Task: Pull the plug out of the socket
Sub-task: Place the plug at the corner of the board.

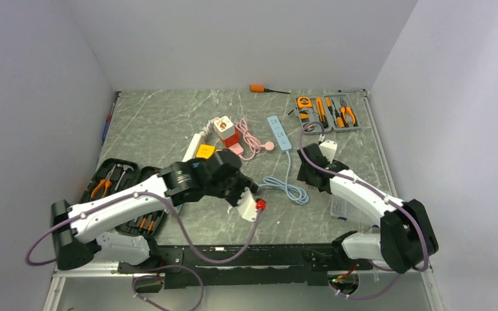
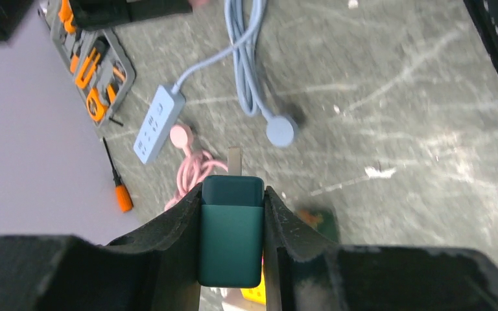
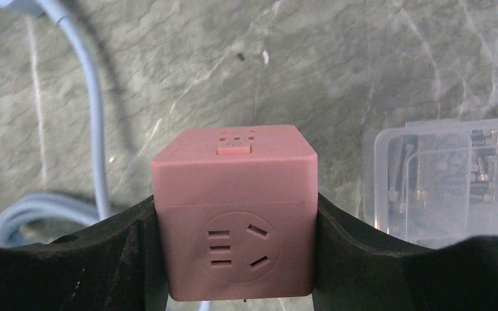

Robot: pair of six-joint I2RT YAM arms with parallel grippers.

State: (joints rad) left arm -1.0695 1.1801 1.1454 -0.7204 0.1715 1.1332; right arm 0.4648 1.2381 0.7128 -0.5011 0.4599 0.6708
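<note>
Presently green plug (image 2: 231, 240) sits clamped between the left gripper's (image 2: 232, 197) fingers (image 2: 178, 223), prong (image 2: 235, 160) jutting past the tips; right gripper's (image 3: 233, 214) fingers (image 3: 136, 233) pinch pink socket cube (image 3: 233, 172) on both flanks.

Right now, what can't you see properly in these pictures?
Green plug: top view, hidden under the left gripper.
Pink socket cube: top view, hidden under the right gripper.
Clear screw box: right wrist view, cut off by the picture's right edge.
</note>
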